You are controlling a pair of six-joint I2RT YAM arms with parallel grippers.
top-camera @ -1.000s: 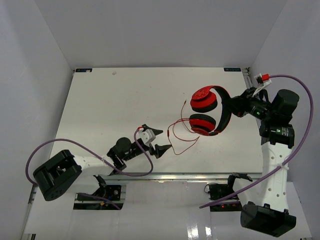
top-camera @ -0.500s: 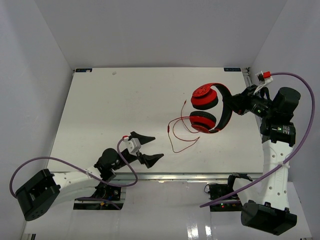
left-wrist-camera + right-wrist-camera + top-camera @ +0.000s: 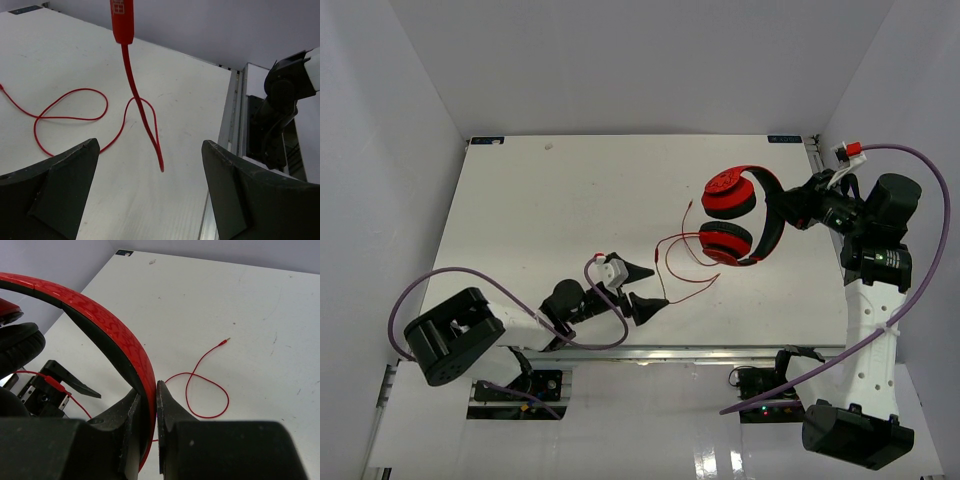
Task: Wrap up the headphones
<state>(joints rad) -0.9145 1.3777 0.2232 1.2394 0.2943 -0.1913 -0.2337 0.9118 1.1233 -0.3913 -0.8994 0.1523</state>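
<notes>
Headphones hang above the right side of the table, red headband pinched in my right pincer — jaws clamped on it. Their thin cable drops and loops on the surface. My left pincer gapes wide, low near the front edge — a bend of cable lies just ahead, untouched.

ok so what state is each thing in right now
headphones: clamped at the headband by the right end effector
cable: loose, looped on the table, plug end free
left end effector: open, holding nothing
right end effector: shut on the headphones
</notes>
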